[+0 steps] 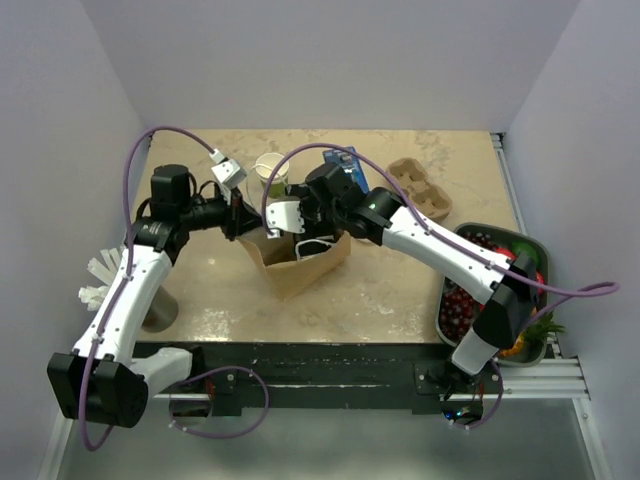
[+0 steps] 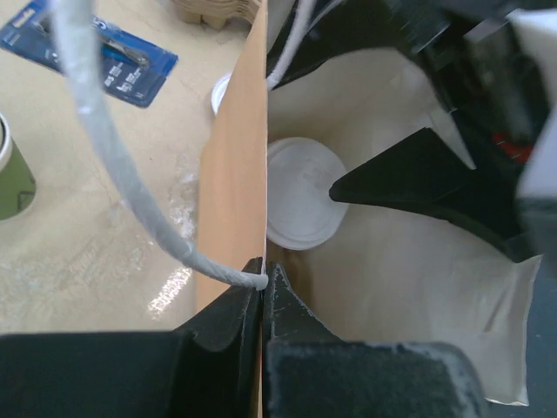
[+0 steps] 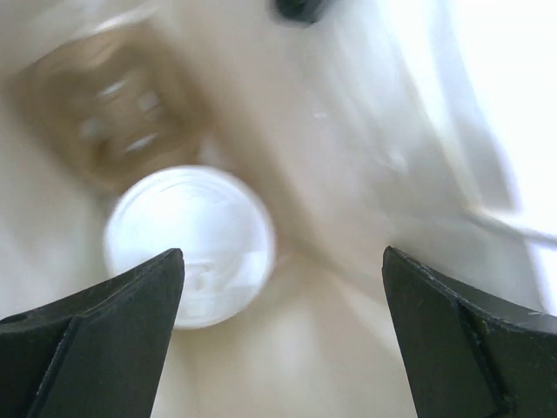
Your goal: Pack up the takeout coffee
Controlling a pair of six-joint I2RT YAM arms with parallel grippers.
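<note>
The takeout coffee stands upright inside an open brown paper bag (image 1: 300, 268); only its round white lid shows, in the left wrist view (image 2: 300, 193) and in the right wrist view (image 3: 190, 246). My left gripper (image 1: 238, 215) is shut on the bag's upper edge (image 2: 233, 165), pinching it beside the white rope handle (image 2: 113, 157); its tips show in its own view (image 2: 264, 270). My right gripper (image 1: 298, 238) is open inside the bag, above the cup and a little to its side (image 3: 283, 257). One of its fingers (image 2: 409, 174) hangs right by the lid. The cup's body is hidden.
A lidless green-and-cream cup (image 1: 270, 172) stands behind the bag. A blue packet (image 1: 342, 160) and a cardboard cup carrier (image 1: 420, 188) lie at the back. A tray of fruit (image 1: 462, 300) sits at the right edge. A white bristly object (image 1: 100, 280) is at the left.
</note>
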